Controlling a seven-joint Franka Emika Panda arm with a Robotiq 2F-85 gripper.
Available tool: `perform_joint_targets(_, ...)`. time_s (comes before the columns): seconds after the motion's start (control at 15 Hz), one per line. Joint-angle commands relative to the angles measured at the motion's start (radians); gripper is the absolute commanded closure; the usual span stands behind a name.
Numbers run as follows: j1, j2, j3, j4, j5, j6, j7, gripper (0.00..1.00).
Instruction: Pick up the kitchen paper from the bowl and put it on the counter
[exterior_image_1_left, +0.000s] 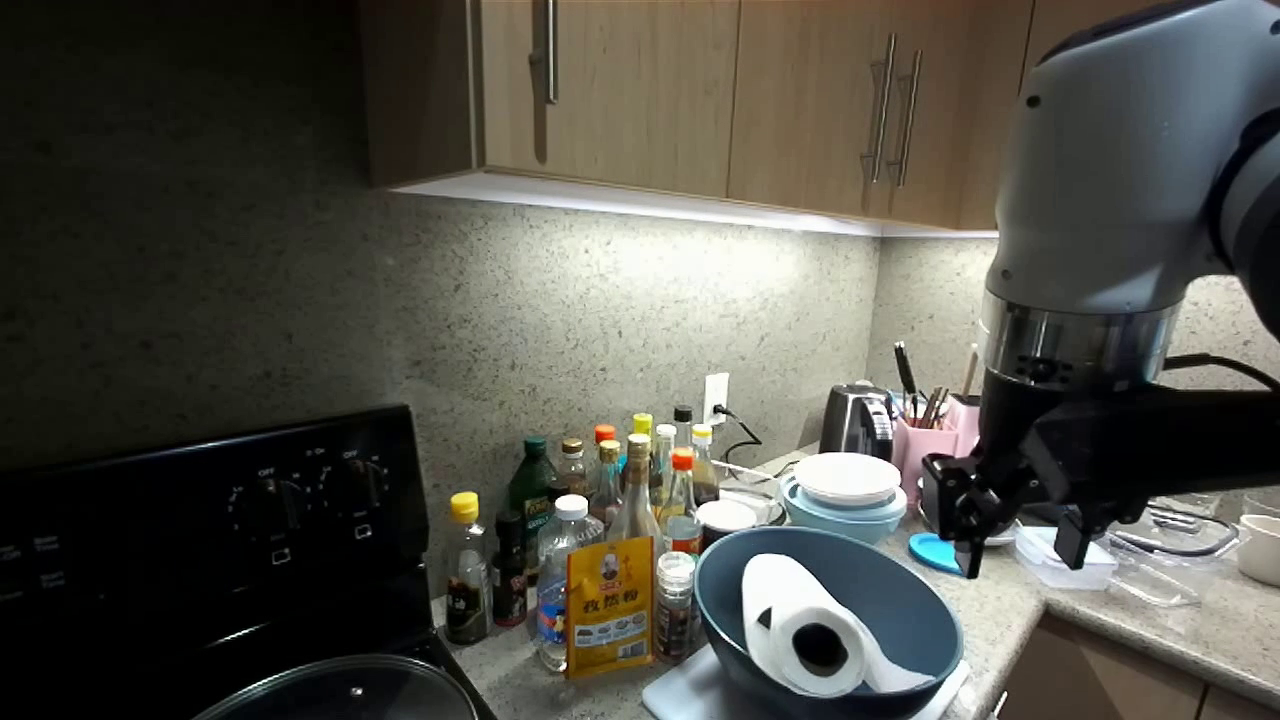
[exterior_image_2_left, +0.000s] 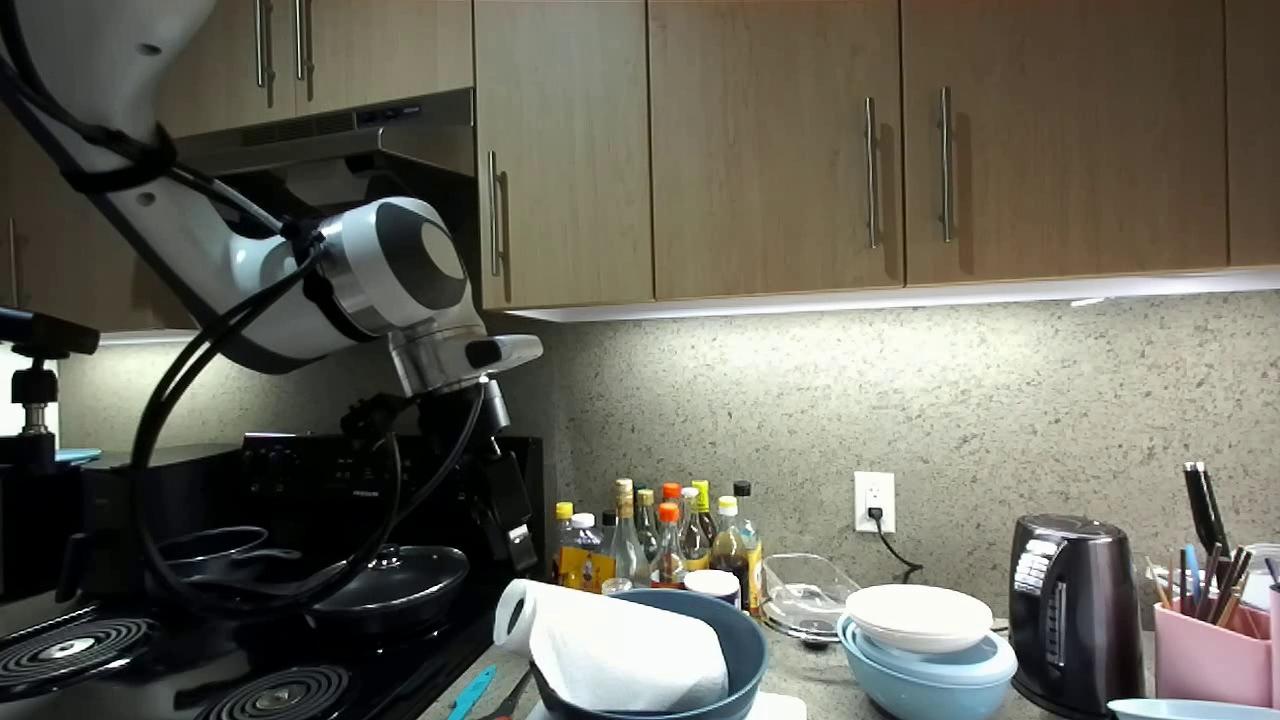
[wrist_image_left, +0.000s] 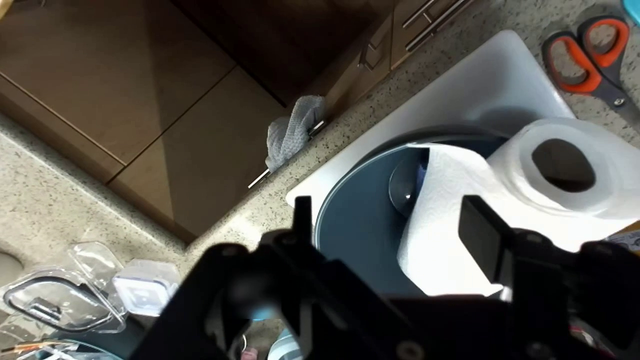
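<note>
The kitchen paper (exterior_image_1_left: 785, 600), a thick white roll with a hollow core, lies tilted in the bowl (exterior_image_1_left: 715, 590), one end sticking out over the rim. A loose sheet hangs off the roll. In both exterior views the bowl is dark blue-grey and stands on a white board on the speckled counter (exterior_image_1_left: 1150, 605). My gripper (exterior_image_1_left: 1020, 558) hangs in the air, higher than the bowl and apart from it. In the wrist view the gripper (wrist_image_left: 387, 225) is open, its fingers wide apart with nothing held; bowl and loose paper show beyond them. A dark glossy round thing (wrist_image_left: 402, 187) lies partly under the paper.
A white board (wrist_image_left: 480, 85) lies under the bowl, with orange-handled scissors (wrist_image_left: 595, 65) beside it. Several bottles (exterior_image_1_left: 635, 500) and a yellow pouch (exterior_image_1_left: 610, 605) crowd behind. Stacked bowls (exterior_image_2_left: 925, 660), a kettle (exterior_image_2_left: 1075, 600), clear plastic boxes (wrist_image_left: 145, 285) and a black stove (exterior_image_2_left: 230, 680) stand around.
</note>
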Motion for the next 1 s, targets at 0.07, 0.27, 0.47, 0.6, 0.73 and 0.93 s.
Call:
perform_joint_targets(0.07,-0.025,-0.002,0.026,0.001,0.011,0.001,-0.008,0.13)
perform_joint_targets(0.27,-0.025,-0.002,0.028,0.001,0.011,0.001,-0.008,0.07)
perform_joint_targets(0.47,-0.025,-0.002,0.028,0.001,0.011,0.001,-0.008,0.07)
perform_joint_targets(0.6,-0.025,-0.002,0.028,0.001,0.011,0.001,-0.008,0.07)
perform_joint_targets(0.73,-0.025,-0.002,0.028,0.001,0.011,0.001,-0.008,0.02)
perform_joint_targets(0.93,-0.035,0.007,0.038,0.004,-0.017,0.013,0.000,0.00)
